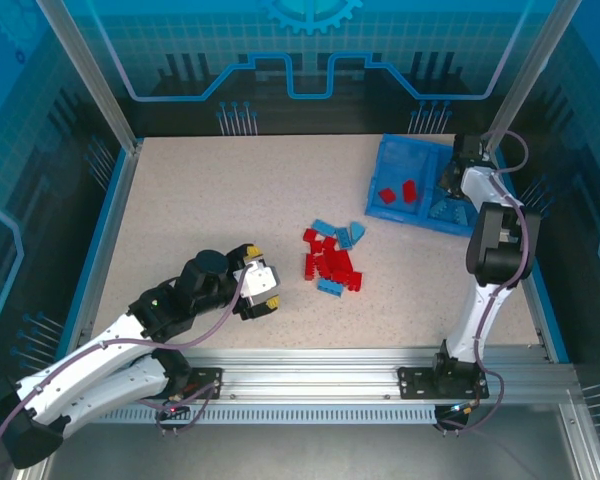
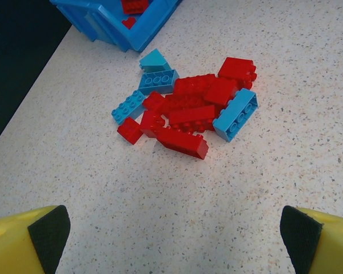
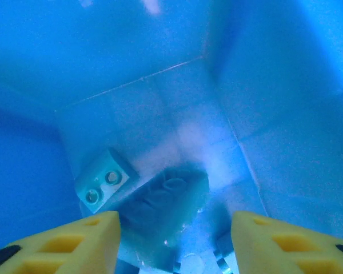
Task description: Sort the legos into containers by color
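Note:
A pile of red and light blue legos lies mid-table, seen close in the left wrist view. My left gripper stands open just left of the pile, with bare table between its fingertips. The blue two-compartment tray sits at the back right. Two red bricks lie in its left compartment and light blue bricks in its right. My right gripper hangs open inside the right compartment, above a light blue brick and a blurred, shadowed blue brick.
Blue frame walls and aluminium rails ring the speckled table. The tray's near corner shows just beyond the pile in the left wrist view. Bare tabletop stretches across the left and back.

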Motion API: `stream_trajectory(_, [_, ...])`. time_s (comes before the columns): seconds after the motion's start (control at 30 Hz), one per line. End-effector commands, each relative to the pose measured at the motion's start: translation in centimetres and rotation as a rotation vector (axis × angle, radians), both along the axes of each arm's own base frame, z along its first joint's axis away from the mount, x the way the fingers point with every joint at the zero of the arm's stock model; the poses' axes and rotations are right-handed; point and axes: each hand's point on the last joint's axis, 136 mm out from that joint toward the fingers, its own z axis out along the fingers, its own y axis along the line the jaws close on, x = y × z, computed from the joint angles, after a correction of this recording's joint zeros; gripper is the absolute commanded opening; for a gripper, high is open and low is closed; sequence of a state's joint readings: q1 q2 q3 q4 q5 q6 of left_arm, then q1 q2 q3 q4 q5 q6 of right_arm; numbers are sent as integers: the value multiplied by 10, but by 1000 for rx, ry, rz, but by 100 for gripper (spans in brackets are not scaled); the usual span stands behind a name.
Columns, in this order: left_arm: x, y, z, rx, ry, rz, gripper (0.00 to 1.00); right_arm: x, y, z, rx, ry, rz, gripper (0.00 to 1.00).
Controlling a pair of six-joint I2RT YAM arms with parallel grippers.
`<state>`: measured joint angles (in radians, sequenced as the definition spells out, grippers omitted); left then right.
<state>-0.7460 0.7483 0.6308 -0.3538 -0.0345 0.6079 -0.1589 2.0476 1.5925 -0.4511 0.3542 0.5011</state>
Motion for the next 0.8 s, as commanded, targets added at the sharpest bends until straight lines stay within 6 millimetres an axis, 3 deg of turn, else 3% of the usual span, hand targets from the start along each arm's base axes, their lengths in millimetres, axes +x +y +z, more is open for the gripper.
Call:
stream_trajectory(0.0, [7,2,7,-15,-25,31,99,0,2,15,23,-14,-9,56])
stream_trajectory(0.17, [8,2,5,-14,-21,34,99,-21,23,45,54,-75,21,56])
stream_trajectory(0.3, [13,2,2,-15,-12,61,99,-57,57,72,103,-146,90,59])
stream_trajectory(0.37, [17,2,3,-36,8,87,99,-74,86,89,147,-199,177,61])
stream_trajectory(0.47, [35,6,15,-123,61,192,99,-99,149,107,228,-265,395,64])
stream_trajectory(0.6, [74,15,39,-279,156,481,99,-137,237,114,310,-255,702,68])
stream_trajectory(0.67, [87,13,34,-339,266,614,99,-157,264,111,316,-196,803,71])
stream_trajectory(0.77, [103,5,10,-397,464,810,99,-187,301,102,402,-119,940,74])
